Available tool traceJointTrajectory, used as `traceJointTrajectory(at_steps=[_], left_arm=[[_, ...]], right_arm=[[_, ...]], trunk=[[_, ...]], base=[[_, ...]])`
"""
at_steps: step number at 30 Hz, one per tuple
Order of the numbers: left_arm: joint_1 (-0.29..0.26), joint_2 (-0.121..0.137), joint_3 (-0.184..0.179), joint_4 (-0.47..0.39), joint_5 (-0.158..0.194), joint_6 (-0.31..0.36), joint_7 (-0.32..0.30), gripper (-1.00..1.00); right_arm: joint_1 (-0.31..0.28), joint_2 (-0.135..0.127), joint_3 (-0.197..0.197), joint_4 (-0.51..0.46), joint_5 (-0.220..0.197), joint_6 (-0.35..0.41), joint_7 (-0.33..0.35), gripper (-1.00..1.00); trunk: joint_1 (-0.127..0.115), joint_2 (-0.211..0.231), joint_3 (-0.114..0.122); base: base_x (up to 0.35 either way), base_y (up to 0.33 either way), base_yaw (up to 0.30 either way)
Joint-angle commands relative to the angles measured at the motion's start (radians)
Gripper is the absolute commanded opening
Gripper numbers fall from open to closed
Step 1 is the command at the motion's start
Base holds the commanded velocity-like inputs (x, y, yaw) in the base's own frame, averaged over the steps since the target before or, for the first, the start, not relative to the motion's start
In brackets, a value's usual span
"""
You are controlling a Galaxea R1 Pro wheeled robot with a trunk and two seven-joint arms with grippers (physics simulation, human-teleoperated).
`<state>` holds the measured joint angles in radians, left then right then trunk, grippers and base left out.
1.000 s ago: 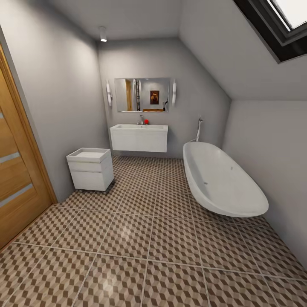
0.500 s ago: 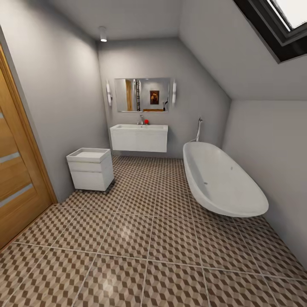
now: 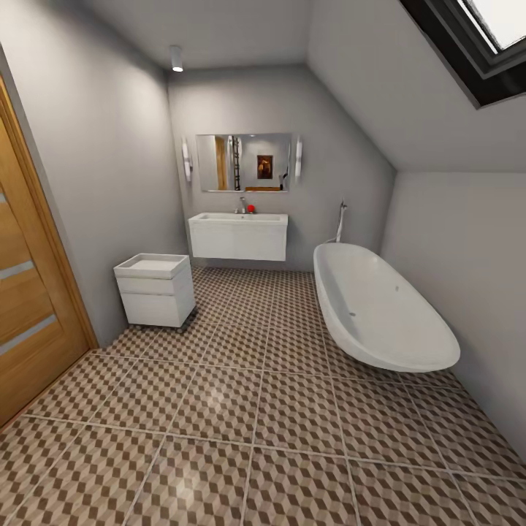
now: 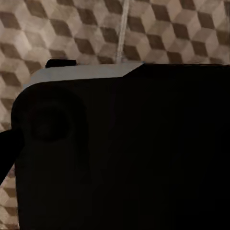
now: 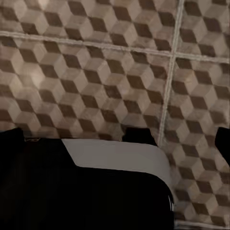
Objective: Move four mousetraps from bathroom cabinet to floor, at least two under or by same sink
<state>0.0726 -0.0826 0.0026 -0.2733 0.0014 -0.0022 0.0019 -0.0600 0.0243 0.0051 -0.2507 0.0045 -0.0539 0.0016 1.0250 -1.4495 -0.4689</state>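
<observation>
The bathroom floor, tiled in a brown, beige and white cube pattern, stretches ahead of me. At the far wall hangs the sink, a wide white basin with a chrome tap on a boxy white vanity. The mousetraps and the orange-brown cabinet are out of view. Both wrist views look down on the same floor tiles, over a dark part of my own body.
A small white drawer unit stands against the left wall. An oval white bathtub runs along the right side under the sloped ceiling. A wooden door is at the near left. A mirror hangs above the sink.
</observation>
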Motion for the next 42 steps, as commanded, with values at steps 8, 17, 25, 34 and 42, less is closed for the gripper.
traceJointTrajectory(at_steps=[8,17,25,34,42], left_arm=[[0.001,0.027,0.001,-0.328,-0.004,0.010,0.064,1.00],[-0.109,0.053,0.005,-0.599,0.000,0.204,0.094,1.00],[-0.305,0.053,0.009,-0.610,0.021,0.302,0.097,1.00],[-0.461,0.055,0.017,-0.613,0.071,0.422,0.099,1.00],[-0.481,0.055,0.025,-0.607,0.075,0.428,0.093,1.00]], right_arm=[[-0.007,-0.038,-0.004,-0.256,-0.001,0.000,-0.011,1.00],[-0.130,-0.053,-0.005,-0.400,0.009,0.080,-0.008,1.00],[-0.283,-0.059,-0.007,-0.400,0.007,0.132,-0.006,1.00],[-0.343,-0.060,-0.007,-0.398,0.008,0.124,-0.011,1.00],[-0.346,-0.060,-0.008,-0.393,0.004,0.111,-0.011,1.00]], trunk=[[0.000,0.000,-0.001],[0.000,0.000,-0.001],[0.000,0.000,-0.001],[0.000,0.000,-0.001],[0.000,0.000,-0.001]], base=[[0.000,0.000,0.000],[0.000,0.000,0.000],[0.000,0.000,0.000],[0.000,0.000,0.000],[0.000,0.000,0.000]])
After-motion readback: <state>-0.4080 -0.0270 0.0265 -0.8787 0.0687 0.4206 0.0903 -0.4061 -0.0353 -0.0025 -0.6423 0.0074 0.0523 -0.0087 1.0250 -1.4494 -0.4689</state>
